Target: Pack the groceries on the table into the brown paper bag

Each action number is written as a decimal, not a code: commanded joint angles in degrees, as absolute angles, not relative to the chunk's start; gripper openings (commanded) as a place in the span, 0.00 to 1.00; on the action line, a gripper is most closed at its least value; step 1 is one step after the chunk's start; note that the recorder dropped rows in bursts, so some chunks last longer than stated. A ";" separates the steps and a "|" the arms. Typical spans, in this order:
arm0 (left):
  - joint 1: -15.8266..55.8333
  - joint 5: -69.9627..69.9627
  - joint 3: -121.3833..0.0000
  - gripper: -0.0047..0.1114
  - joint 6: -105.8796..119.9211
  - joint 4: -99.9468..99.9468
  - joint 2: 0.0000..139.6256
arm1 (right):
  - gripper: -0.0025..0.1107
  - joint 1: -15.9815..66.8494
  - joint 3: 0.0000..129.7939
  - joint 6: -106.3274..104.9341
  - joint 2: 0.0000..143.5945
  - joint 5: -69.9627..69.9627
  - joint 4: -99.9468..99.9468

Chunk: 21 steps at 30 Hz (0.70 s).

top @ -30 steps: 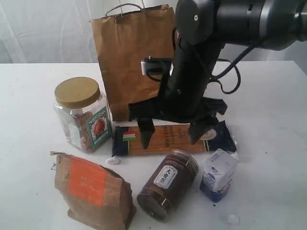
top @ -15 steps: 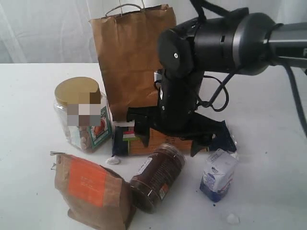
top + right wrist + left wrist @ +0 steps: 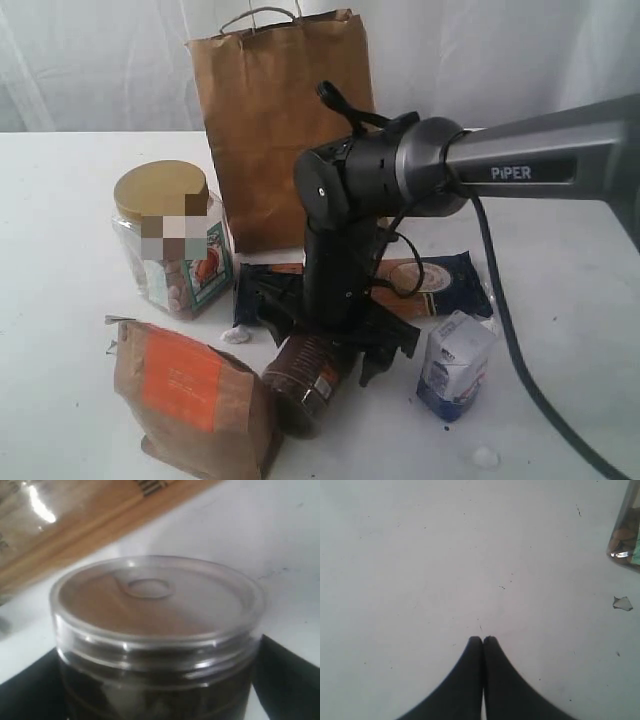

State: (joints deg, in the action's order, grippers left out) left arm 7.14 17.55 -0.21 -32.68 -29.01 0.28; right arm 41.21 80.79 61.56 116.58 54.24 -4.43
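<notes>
The foil-topped jar, lying between the jaws of the wide-open right pincer, was judged rigid, slick and weighty, best gripped across its mid-body.

The arm is covering the middle of the packet and the top of the dark jar. A pixelated patch is blurring the label of the gold-lidded jar. Picture edges are cutting off the base of the pouch and, in the left wrist view, most of the gold-lidded jar.

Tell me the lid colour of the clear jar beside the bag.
Gold; the lid shows best in the exterior view.
</notes>
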 commanded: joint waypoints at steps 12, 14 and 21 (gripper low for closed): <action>7.52 17.59 0.00 0.04 -32.89 -29.44 0.00 | 0.20 41.32 80.53 38.68 113.50 48.39 -6.44; 7.52 17.59 0.00 0.04 -32.89 -29.44 0.00 | 0.19 41.32 80.53 32.87 111.33 47.97 -6.44; 7.52 17.59 0.00 0.04 -32.89 -29.44 0.00 | 0.10 41.32 80.53 19.08 103.30 47.32 -6.34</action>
